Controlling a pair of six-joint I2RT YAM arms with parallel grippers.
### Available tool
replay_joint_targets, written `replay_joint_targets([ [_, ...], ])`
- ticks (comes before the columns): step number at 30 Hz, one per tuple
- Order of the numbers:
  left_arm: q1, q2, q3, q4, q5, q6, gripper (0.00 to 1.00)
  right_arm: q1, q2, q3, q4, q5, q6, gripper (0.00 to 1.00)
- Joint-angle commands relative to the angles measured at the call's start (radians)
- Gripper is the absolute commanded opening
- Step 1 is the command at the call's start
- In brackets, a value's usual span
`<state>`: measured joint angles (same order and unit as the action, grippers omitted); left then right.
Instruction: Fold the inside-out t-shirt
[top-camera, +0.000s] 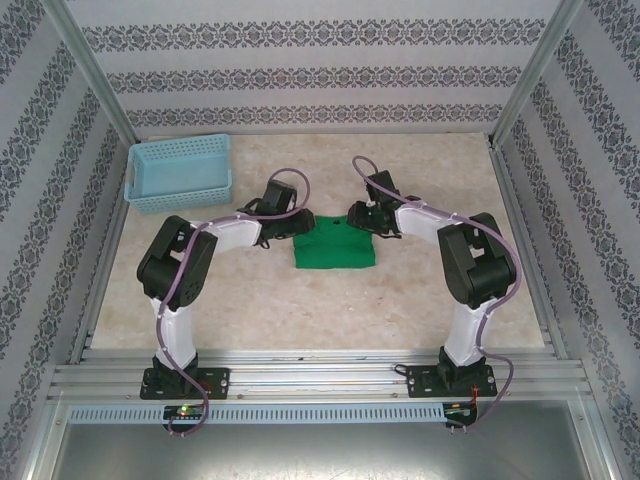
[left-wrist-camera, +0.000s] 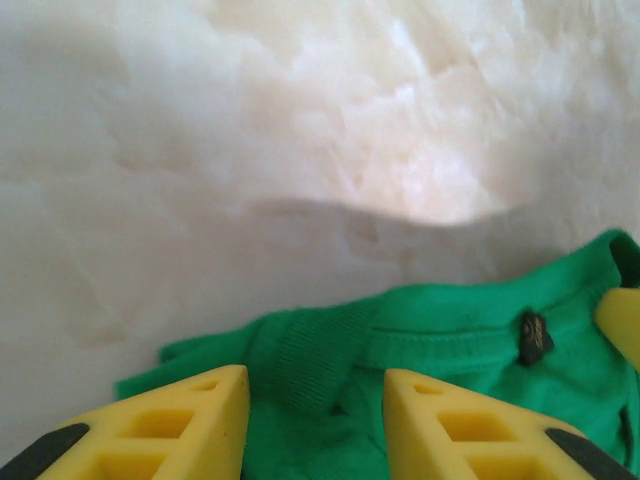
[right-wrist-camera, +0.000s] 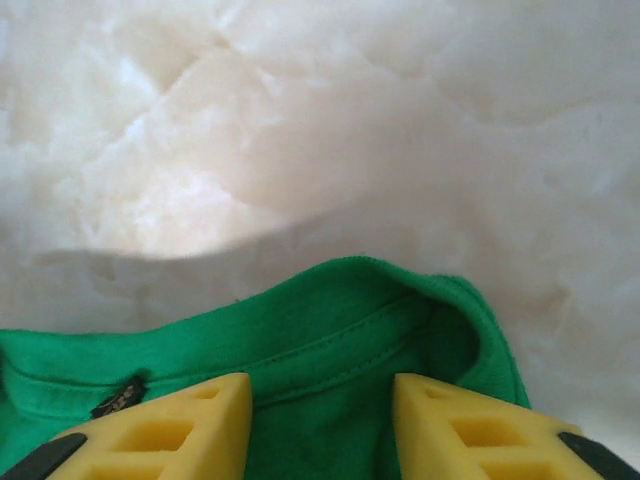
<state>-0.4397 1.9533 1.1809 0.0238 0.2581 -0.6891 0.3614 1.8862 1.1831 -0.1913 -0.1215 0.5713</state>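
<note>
While both stand spread, left gripper (left-wrist-camera: 315, 398) over the far-left edge of the green t-shirt (top-camera: 335, 247), right gripper (right-wrist-camera: 322, 402) over its far-right edge.

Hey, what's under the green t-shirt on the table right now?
The green t-shirt lies folded flat on the pale table, which shows around it. Its own layers cover whatever else might be beneath, so that cannot be seen.

Your top camera looks down from behind the arm bases (top-camera: 185, 380) over the whole desk (top-camera: 330, 300). Both wrist cameras sit close, looking past their fingers (left-wrist-camera: 180, 425); they share the collar of the t-shirt (right-wrist-camera: 330, 330) and its label (left-wrist-camera: 535, 337).
</note>
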Motion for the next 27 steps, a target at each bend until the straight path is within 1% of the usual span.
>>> replay_joint_targets([
  [1,0.017,-0.066,-0.015,-0.032,-0.003,0.018,0.40,-0.007,-0.084,0.016,-0.073,0.062,-0.068,0.48],
  [3,0.017,-0.137,-0.042,-0.054,-0.014,0.025,0.42,0.005,-0.148,-0.006,-0.105,0.097,-0.092,0.55],
  [5,0.017,-0.208,-0.059,-0.107,-0.038,0.029,0.47,0.040,-0.211,-0.026,-0.150,0.140,-0.113,0.62],
  [7,0.017,-0.279,-0.081,-0.167,-0.065,0.040,0.54,0.104,-0.260,-0.044,-0.205,0.210,-0.117,0.71],
  [9,0.017,-0.360,-0.122,-0.214,-0.103,0.045,0.58,0.190,-0.283,-0.054,-0.262,0.280,-0.103,0.78],
  [13,0.018,-0.511,-0.226,-0.224,-0.139,0.063,0.65,0.335,-0.241,-0.037,-0.361,0.386,-0.031,0.90],
  [16,0.015,-0.635,-0.305,-0.228,-0.182,0.087,0.72,0.390,-0.170,-0.002,-0.383,0.378,0.037,0.94],
  [19,0.017,-0.770,-0.416,-0.181,-0.257,0.122,0.82,0.401,-0.063,0.060,-0.391,0.332,0.075,0.94],
  [22,0.019,-0.860,-0.486,-0.160,-0.297,0.140,0.87,0.390,0.045,0.130,-0.424,0.351,0.068,0.95],
  [24,0.018,-0.901,-0.520,-0.143,-0.309,0.142,0.89,0.362,0.103,0.157,-0.420,0.352,0.035,0.95],
  [27,0.020,-0.944,-0.555,-0.133,-0.316,0.153,0.92,0.290,0.164,0.207,-0.465,0.362,-0.018,0.93],
])
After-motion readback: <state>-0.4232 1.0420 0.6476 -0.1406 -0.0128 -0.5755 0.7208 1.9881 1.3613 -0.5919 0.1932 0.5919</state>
